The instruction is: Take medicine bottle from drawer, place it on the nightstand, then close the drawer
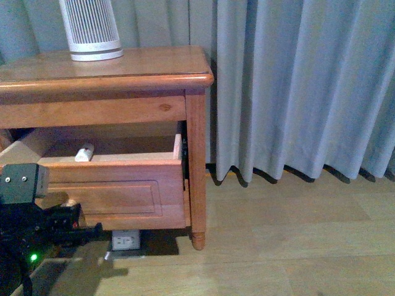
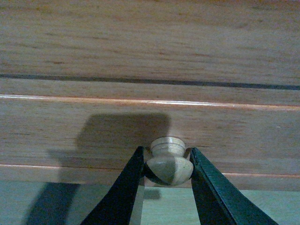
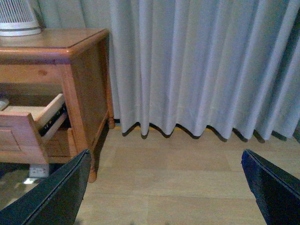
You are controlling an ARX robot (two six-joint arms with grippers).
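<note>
Step in hand: opening phase, still under way. The drawer (image 1: 117,185) stands pulled well out from the front of the nightstand (image 1: 154,68), pale interior exposed. Retrieval not yet begun.

Task object: the medicine bottle (image 1: 84,152) lies on its side inside the drawer, under the nightstand top and toward the nightstand's left side, close behind the drawer front. Nothing touches it.

Left gripper (image 2: 167,152): your fingers (image 2: 126,187) are drawn in narrow, one on each side of the round knob (image 2: 169,161) on the drawer front. The far finger touches the knob; a thin dark line shows at the near one, so pinch looks light. Holding the knob only.

Right gripper (image 3: 165,154): fingers (image 3: 51,197) spread wide, nothing between them. It hangs over bare floor to the right of the nightstand, facing the curtain (image 3: 197,65), well apart from the drawer.

Next move, my judgement: pull the drawer out further, let go of the knob, back off, then bring one gripper down over the drawer front into the interior. The bottle lies flat and close to the front panel, so you need a top-down approach across its body.

Note: ribbed device (image 1: 91,31) occupies the rear left of the nightstand top; the front and right are bare for placing.
</note>
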